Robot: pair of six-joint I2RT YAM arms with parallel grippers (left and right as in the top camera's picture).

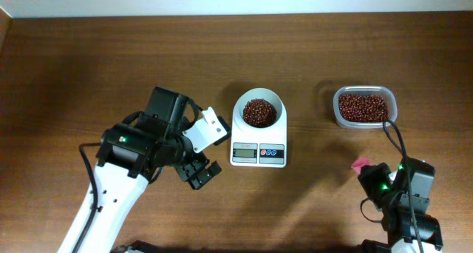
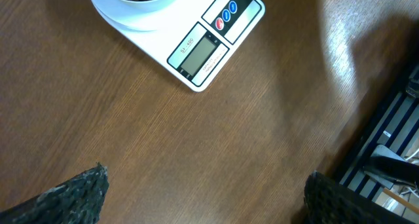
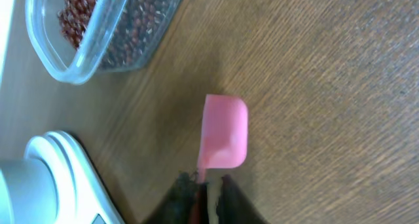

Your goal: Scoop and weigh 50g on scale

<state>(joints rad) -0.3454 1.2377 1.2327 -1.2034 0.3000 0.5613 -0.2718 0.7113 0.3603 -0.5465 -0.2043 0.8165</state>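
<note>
Plenty of beans (image 1: 259, 112) are sitting in the bowl (image 1: 240, 103) on the scale (image 1: 259, 154); right gripper (image 3: 208, 188) is pinching an empty pink scoop (image 3: 224, 132), left gripper (image 2: 206, 198) is hanging spread wide; display (image 2: 200, 56) is showing nothing I can read

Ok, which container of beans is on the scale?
The round white bowl, atop the scale; the clear tub rests directly on the table, off to one side.
</note>
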